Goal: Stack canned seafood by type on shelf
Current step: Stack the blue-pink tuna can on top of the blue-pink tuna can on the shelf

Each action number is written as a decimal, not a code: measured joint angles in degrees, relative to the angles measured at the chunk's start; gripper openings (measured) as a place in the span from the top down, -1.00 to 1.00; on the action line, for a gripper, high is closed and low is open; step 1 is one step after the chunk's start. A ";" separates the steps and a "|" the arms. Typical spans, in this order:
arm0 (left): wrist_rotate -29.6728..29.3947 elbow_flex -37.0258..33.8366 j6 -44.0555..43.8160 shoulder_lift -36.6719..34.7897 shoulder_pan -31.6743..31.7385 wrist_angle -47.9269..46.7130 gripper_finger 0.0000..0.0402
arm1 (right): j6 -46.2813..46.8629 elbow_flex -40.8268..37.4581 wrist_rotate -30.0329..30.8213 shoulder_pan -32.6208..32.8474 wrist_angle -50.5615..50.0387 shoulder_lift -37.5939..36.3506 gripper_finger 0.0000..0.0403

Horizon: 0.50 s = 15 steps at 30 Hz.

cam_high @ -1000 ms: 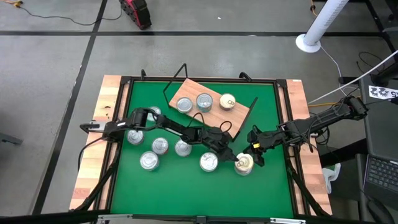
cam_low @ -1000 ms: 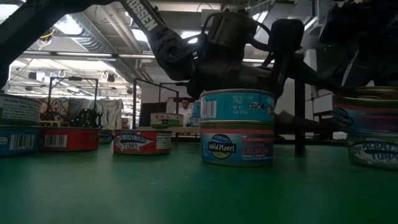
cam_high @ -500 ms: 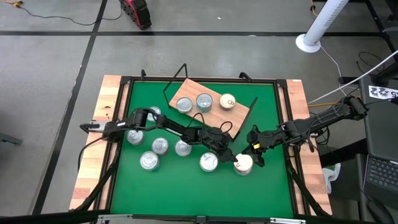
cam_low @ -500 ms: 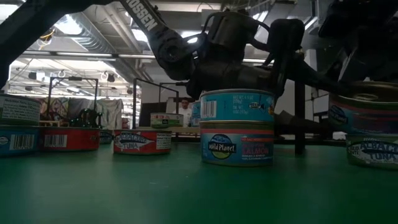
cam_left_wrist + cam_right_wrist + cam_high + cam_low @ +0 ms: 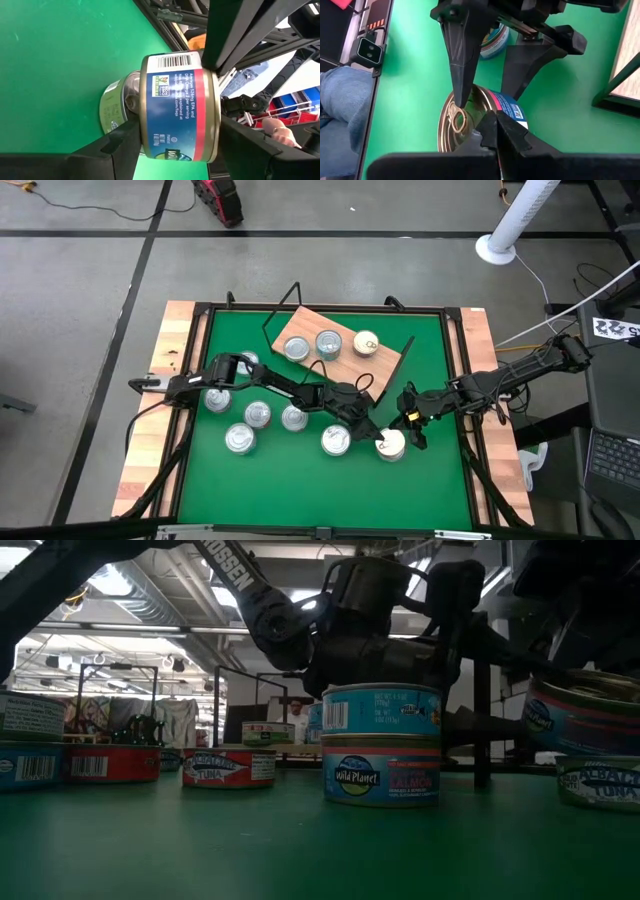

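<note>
A gold-topped tin (image 5: 391, 442) with a blue and red label is in my left gripper (image 5: 378, 432), which is part open around it at the mat's near right. It hangs tilted (image 5: 585, 715) just above another tin (image 5: 600, 780) that stands on the mat. My right gripper (image 5: 408, 420) is shut, with its tips at the tin's far-right side. The wooden shelf (image 5: 345, 360) lies at the far middle of the mat and carries three tins, one of them gold-topped (image 5: 366, 342). Several more tins stand on the mat (image 5: 258, 413). My left gripper (image 5: 180, 145) pinches the tin across its flat faces, coming level from the table's left. One finger (image 5: 457, 65) lies on the gold lid near the pull ring (image 5: 456, 117); the other (image 5: 525, 65) passes under the tin. The tin is lifted clear and tilted. My right gripper (image 5: 499, 131) has its shut fingertips against the rim of the gold lid (image 5: 487, 117), coming from the table's right. In the left wrist view a fingertip (image 5: 220, 40) meets the tin's lid edge (image 5: 210, 62).
A two-tin stack (image 5: 380, 745) stands just left of the held tin, shown in the high view as the tin (image 5: 335, 440). The shelf's black wire supports (image 5: 400, 360) stick up close behind both grippers. Open green mat (image 5: 430, 480) lies toward the near right corner.
My left gripper has risen slightly, still part open around the tin. The gold-topped tin has been lifted off the tin it rested on and has tipped. The lower tin stayed in place. My right gripper kept its place beside it.
</note>
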 joint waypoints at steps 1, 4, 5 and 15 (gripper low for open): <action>0.00 -0.02 -0.02 0.00 0.00 -0.02 -0.18 | 0.00 0.00 0.25 0.00 0.00 0.00 1.00; 0.02 0.00 -0.05 0.00 -0.03 -0.09 -0.18 | -0.02 0.00 0.97 0.00 0.00 0.01 1.00; 0.02 0.00 0.03 0.00 -0.05 -0.09 -0.18 | -0.02 0.00 0.97 0.00 0.00 0.01 1.00; -0.08 -0.01 0.92 0.00 -0.02 -0.26 0.04 | 0.09 0.00 0.84 0.00 0.17 0.01 1.00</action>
